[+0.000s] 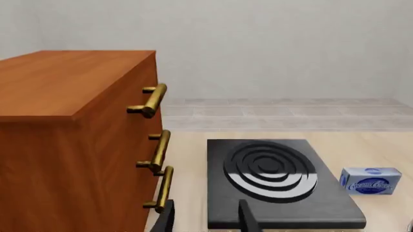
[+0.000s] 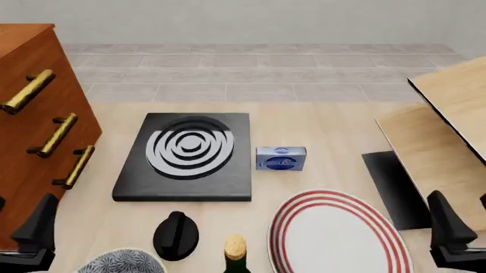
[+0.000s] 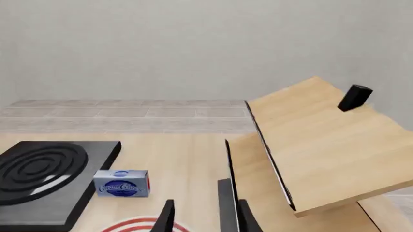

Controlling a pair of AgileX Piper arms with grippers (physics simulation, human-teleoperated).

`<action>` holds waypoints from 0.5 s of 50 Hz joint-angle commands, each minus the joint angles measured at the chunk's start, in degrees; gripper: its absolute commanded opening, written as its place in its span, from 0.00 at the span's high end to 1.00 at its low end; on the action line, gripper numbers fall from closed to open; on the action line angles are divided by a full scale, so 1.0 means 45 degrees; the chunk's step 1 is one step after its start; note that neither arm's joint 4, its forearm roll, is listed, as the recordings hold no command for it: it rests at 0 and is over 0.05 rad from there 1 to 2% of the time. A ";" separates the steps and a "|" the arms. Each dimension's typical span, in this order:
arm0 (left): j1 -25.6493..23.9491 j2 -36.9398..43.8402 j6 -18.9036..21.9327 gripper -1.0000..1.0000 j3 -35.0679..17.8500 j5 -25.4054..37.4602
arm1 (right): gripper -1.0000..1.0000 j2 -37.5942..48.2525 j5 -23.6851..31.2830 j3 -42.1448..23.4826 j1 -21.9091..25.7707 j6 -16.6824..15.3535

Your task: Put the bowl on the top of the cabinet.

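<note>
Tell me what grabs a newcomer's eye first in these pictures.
The tall reddish cabinet with brass handles fills the table's left edge. At centre lies a black slab with silver rings, and near the front edge sits a big white plate with red rings.

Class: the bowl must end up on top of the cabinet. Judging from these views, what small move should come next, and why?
Probably lower the left end effector toward the bowl. It hangs open and empty beside the cabinet, and the bowl sits at the near edge, ungrasped.
</note>
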 commanded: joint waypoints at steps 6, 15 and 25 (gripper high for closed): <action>-0.0051 -0.0007 -0.0066 0.00 -0.0050 0.0252 | 0.00 0.1681 -0.1634 0.0001 -0.0010 0.0030; -0.0259 -0.0011 -0.0047 0.00 -0.0121 0.0118 | 0.00 0.1665 -0.1618 0.0002 -0.0006 0.0026; -0.0162 -0.0011 0.0083 0.00 -0.0378 0.0071 | 0.00 0.1741 -0.1696 0.0003 -0.0005 0.0023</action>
